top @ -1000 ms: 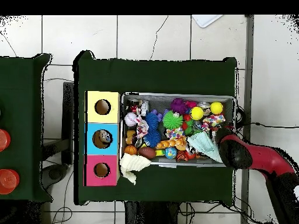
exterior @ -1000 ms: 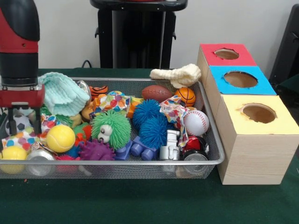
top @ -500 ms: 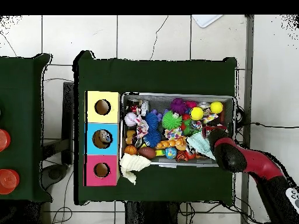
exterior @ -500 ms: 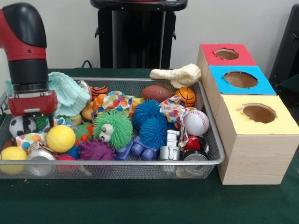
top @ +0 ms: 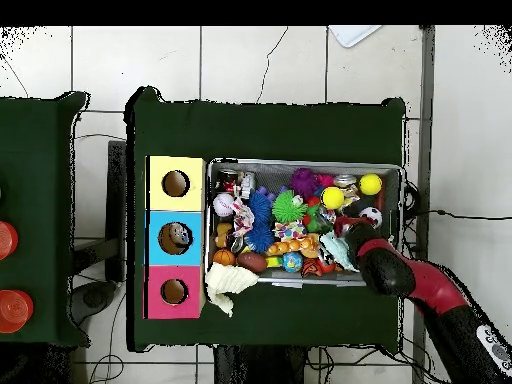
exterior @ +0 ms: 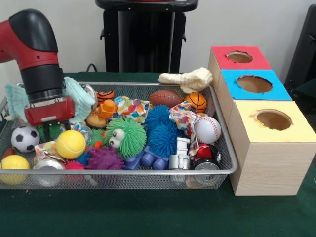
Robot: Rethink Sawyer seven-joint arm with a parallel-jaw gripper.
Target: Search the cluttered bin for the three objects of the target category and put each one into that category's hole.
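1. Seemingly early: the bin [exterior: 217, 128] is full, with balls such as the baseball [exterior: 207, 129] inside.
2. Something lies in the blue box [top: 175, 238] hole.
3. Whether the gripper [exterior: 49, 129], low among toys, is open or closed, I cannot tell.

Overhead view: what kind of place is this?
Likely a robotics lab test cell: a tiled floor, tables draped in green cloth, a wire bin of toys beside a three-hole sorting box, and a red arm.
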